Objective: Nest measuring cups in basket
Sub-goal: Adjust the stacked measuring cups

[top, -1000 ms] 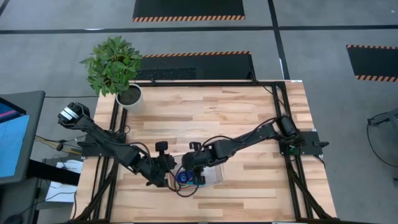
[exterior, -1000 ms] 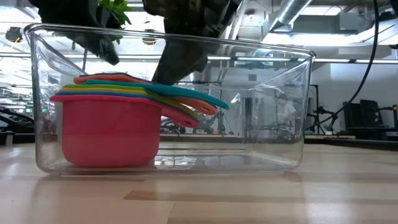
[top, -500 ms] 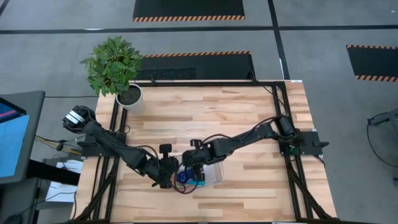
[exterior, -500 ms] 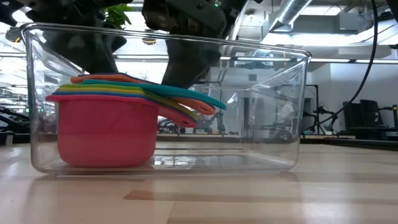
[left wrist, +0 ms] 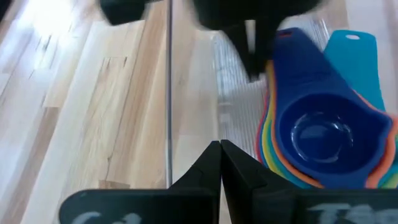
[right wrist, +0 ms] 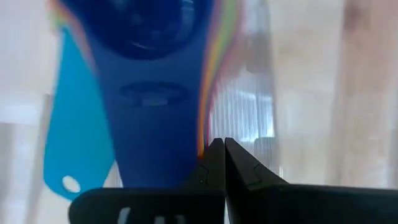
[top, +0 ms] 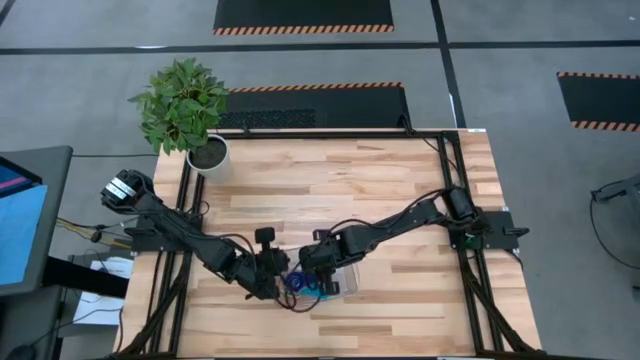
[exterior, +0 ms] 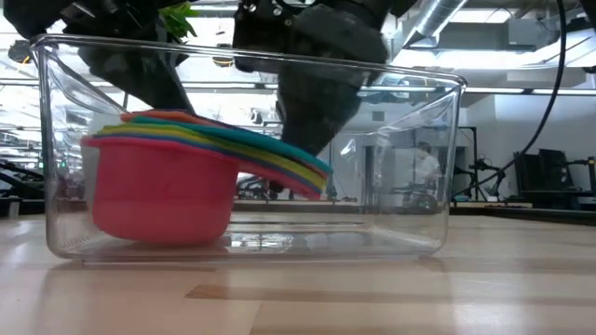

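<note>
Wooden desk (top: 400, 190), near edge: basket (exterior: 410, 186) holds measuring cups (exterior: 168, 186) stacked, slightly tilted; nesting appears nearly complete. Left hand (top: 272, 283), right hand (top: 312, 275): both clenched, empty.

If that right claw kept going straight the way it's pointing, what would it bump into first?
Most likely the handles of the stacked measuring cups, right ahead of the shut right gripper inside the basket; how far off is unclear.

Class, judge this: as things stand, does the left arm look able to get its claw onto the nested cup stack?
Probably yes. The left claw, shut, sits at the basket wall beside the cup stack; only the right claw, at the handles, crowds it.
</note>
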`<state>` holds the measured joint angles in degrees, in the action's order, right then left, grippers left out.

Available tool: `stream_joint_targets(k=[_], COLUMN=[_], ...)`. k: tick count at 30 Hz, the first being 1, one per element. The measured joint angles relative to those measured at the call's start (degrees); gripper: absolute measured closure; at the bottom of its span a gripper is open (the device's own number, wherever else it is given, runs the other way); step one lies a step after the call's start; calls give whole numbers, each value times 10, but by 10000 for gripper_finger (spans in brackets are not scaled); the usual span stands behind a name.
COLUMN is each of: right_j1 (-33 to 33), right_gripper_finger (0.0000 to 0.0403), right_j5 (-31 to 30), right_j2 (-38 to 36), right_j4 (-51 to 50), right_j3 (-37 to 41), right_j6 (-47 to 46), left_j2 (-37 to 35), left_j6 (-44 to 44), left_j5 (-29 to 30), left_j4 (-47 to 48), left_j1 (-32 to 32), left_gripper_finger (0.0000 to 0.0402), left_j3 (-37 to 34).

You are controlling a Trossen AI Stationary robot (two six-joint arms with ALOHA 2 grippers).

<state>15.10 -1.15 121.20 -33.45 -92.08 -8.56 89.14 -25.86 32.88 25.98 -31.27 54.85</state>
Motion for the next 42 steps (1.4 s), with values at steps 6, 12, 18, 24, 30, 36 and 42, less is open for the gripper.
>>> stream_joint_targets(k=[6,12,18,24,30,36,42], right_j1=[11,14,14,13,11,22,26], right_gripper_finger=[395,395,395,395,394,394,394], right_j5=[21,49,90,100,97,96,43], right_j2=[0,0,0,0,0,0,0], right_j4=[16,27,23,22,22,40,13], right_j3=[0,-4,-5,-5,-5,-5,-5], right_j6=[12,34,76,88,86,80,51], left_j2=[0,1,1,1,1,1,1], left_j6=[-3,-10,-8,7,32,45,57], left_j5=[8,15,14,-17,-81,-71,-97], left_j4=[0,0,0,-17,-64,-63,-63], left_j1=[1,16,30,30,29,50,63], left_gripper_finger=[401,401,401,401,401,401,401], left_j3=[0,0,0,0,0,0,0])
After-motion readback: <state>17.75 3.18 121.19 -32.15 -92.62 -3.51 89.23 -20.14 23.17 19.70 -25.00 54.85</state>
